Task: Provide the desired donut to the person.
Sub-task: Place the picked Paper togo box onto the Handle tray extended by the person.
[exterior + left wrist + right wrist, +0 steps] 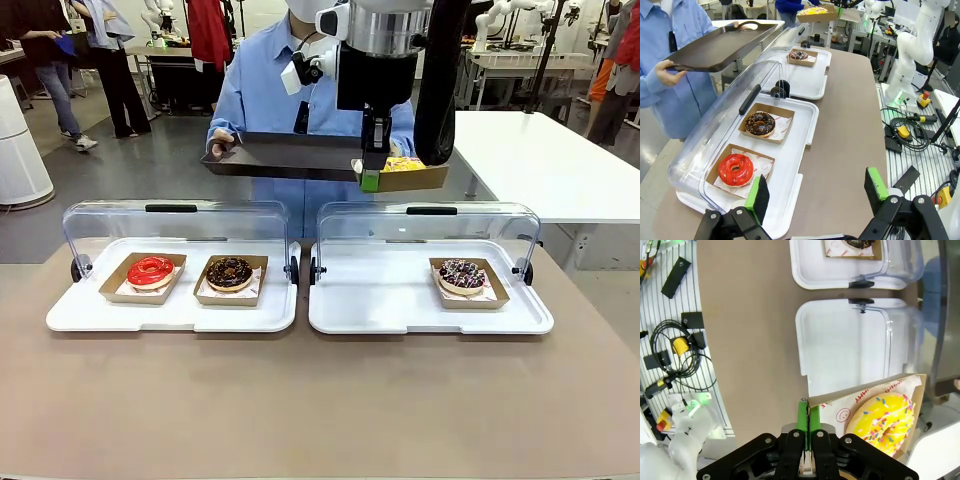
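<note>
Front view: right fingers (371, 176) shut tight on the near edge of a brown cardboard tray (428, 181) bearing the yellow sprinkled donut (403, 164), raised well above the surface (320, 400) and beyond the right display tray (400, 312). Cardboard tray level with the right end of a dark serving tray (280, 155); contact between the two not discernible. Serving tray held out flat by the person (262, 95) in a light blue shirt at the far side, with one hand (222, 140) gripping its left end.

On the surface, two white display trays side by side, each with a clear domed lid swung open toward the far side. In the left display tray (100, 315): red glazed donut (151, 270) and chocolate donut (230, 272), each in its own cardboard tray, close together. In the right display tray: dark donut with white and pink sprinkles (462, 275), toward its right end.

Left wrist view: left fingers (816, 192) spread wide with nothing between the green pads, well above the surface beside the near end of the left display tray.

Right wrist view: green pads pressed together on the thin cardboard edge, with the yellow sprinkled donut just beside them on printed paper.
</note>
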### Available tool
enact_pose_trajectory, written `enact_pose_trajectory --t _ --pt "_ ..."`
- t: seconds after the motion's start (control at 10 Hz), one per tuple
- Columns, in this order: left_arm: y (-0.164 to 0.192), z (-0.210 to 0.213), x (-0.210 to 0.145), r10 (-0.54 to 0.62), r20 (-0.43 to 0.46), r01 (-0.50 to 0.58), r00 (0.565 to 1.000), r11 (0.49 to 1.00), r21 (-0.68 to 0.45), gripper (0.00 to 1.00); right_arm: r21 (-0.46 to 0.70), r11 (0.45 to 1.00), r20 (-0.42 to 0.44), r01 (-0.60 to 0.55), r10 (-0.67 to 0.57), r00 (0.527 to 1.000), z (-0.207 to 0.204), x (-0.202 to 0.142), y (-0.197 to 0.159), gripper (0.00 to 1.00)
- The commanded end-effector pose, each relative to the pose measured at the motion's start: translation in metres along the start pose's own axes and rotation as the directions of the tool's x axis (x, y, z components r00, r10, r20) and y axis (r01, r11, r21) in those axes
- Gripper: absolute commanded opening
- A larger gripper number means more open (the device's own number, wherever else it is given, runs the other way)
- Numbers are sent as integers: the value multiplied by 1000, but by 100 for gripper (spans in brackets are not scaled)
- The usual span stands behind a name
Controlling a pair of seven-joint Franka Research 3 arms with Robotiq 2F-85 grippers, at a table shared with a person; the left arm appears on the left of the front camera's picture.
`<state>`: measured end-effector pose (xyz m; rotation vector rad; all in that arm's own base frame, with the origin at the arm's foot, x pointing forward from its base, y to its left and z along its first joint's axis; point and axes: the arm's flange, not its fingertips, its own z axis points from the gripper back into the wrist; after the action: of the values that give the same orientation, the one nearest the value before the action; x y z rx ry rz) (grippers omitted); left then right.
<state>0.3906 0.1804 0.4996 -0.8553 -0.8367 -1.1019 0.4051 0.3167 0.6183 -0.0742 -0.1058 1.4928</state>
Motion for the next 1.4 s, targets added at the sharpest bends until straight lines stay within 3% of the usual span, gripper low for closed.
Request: enact_pose_trajectory --t 0.0,1.3 --pt "-1 0 0 -23 26 23 999 1000 3 100 2 1000 -1 20 -20 1000 0 -3 1 0" --pt "-1 0 0 -23 26 23 999 1000 3 100 -15 1000 29 15 -15 999 13 9 -11 2"
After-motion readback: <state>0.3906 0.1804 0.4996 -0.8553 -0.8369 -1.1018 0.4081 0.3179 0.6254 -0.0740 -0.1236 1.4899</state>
